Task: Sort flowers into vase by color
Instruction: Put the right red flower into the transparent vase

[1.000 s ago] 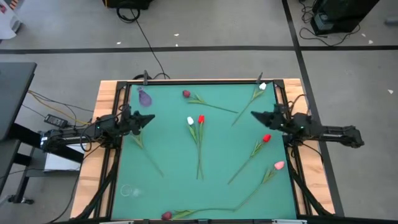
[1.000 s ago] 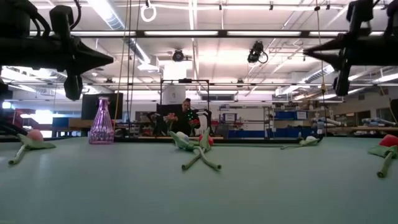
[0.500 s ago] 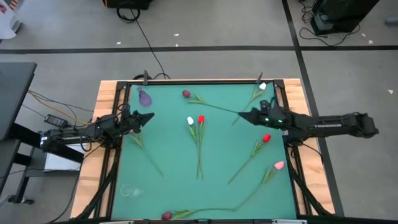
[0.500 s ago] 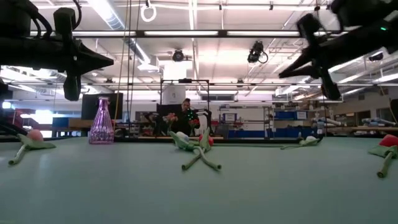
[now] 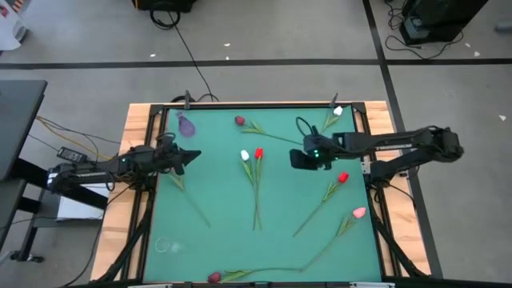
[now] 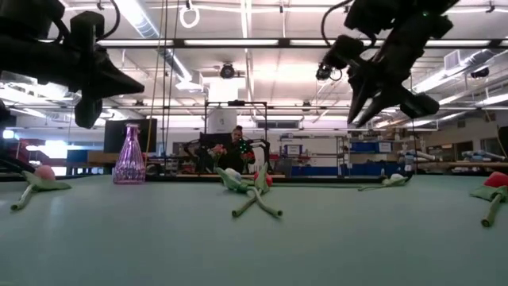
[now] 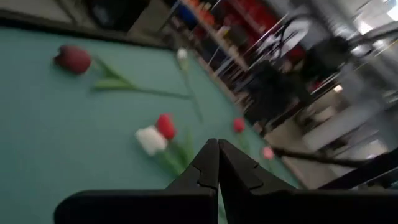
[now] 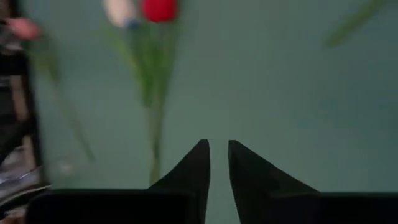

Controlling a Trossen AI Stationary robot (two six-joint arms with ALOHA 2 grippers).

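Artificial tulips lie scattered on the green table. A white one (image 5: 245,155) and a red one (image 5: 258,153) lie side by side in the middle, with a dark red one (image 5: 239,121) and a white one (image 5: 338,111) near the far edge. A red one (image 5: 343,178) and a pink one (image 5: 358,212) are on the right, and a dark red one (image 5: 214,277) is at the near edge. A purple vase (image 6: 129,155) stands upright at the far left corner. My right gripper (image 5: 293,158) hangs open by a narrow gap above the table, right of the middle pair. My left gripper (image 5: 197,158) hovers shut at the left side.
One more tulip stem (image 5: 192,204) runs from below my left gripper toward the near edge. A clear glass vessel (image 5: 166,246) stands near the near left corner. A raised dark frame (image 5: 256,105) borders the table. Bare mat lies between the middle pair and the right-hand tulips.
My right arm has reached out from the table's right edge toward its middle. Its gripper has tipped from level to pointing down at the mat. The tulips have stayed where they were.
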